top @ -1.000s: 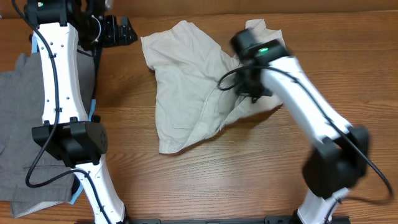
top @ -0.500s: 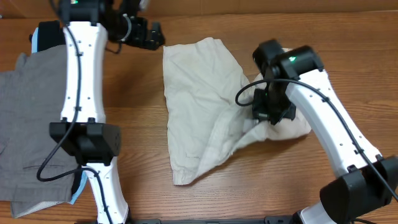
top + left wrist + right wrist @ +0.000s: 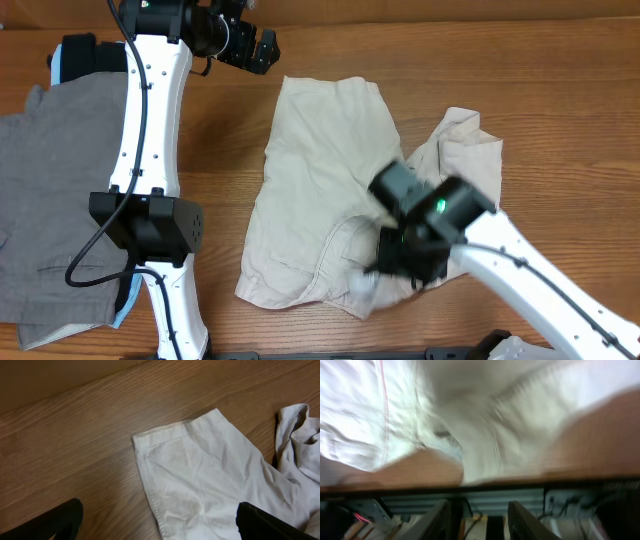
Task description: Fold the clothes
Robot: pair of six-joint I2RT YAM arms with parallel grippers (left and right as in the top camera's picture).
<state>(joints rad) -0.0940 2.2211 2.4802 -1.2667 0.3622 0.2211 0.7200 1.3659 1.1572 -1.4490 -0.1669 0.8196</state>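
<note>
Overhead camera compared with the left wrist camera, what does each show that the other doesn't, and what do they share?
Only overhead: the grey trousers at the table's left, and the blurred right gripper over the near end of the cream cotton shorts. Only left wrist: the left gripper from its own camera, dark fingertips wide apart, plus the shorts' hem stitching close up. Both: the shorts' far end lying flat on the wooden table.
</note>
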